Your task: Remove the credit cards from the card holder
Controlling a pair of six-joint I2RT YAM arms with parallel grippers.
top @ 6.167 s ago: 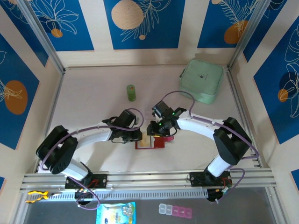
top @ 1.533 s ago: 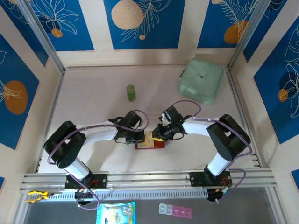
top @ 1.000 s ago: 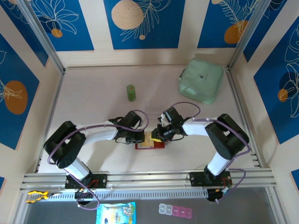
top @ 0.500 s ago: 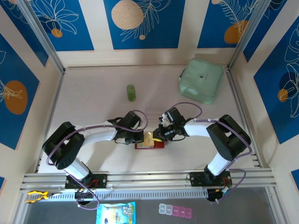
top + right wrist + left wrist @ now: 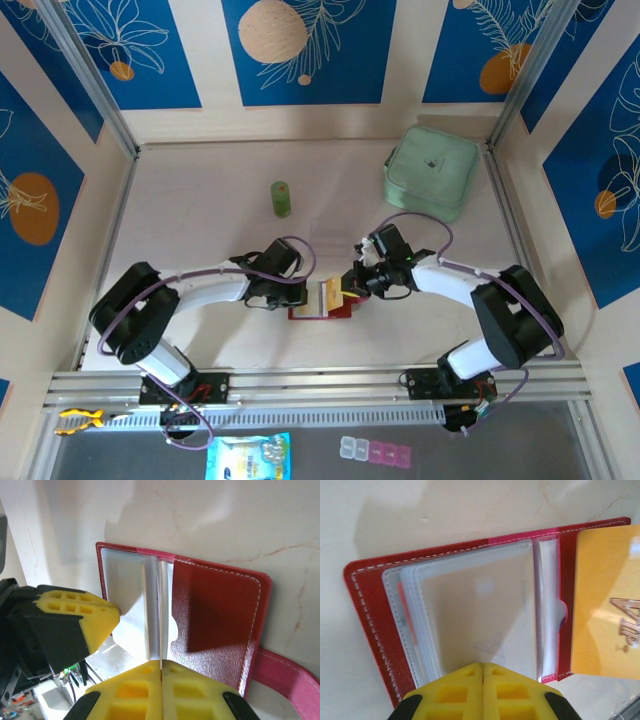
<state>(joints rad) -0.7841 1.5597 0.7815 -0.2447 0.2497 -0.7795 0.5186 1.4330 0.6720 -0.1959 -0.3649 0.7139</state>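
One card holder (image 5: 338, 309) lies opened flat on the table (image 5: 200, 230), towards the front edge, between the tips of the two arms. Its long axis runs left to right in the top view, with the inner side facing up. The closing tab (image 5: 282, 667), pinkish-red, projects from the half nearer the right arm.

Appearance: red cover with pale stitching along the border. A stack of greyish clear pockets (image 5: 480, 610) sits on the half nearer the left arm. The other half carries a plain red slip pocket with a thumb notch. A thin reddish strip shows through the outer edge of the pocket stack.

One credit card (image 5: 605, 605), orange-yellow with gold lettering, stands raised over the holder's middle with its face turned towards the left arm. The right wrist view shows it edge-on, as a thin pale line above the fold. Whether its lower edge sits in a pocket cannot be told.

The right fingers (image 5: 135, 690) are pressed onto that card's edge, pinching it. The left fingers (image 5: 455, 690) are pressed together, tips at the near border of the pocket stack. Contact there cannot be confirmed.
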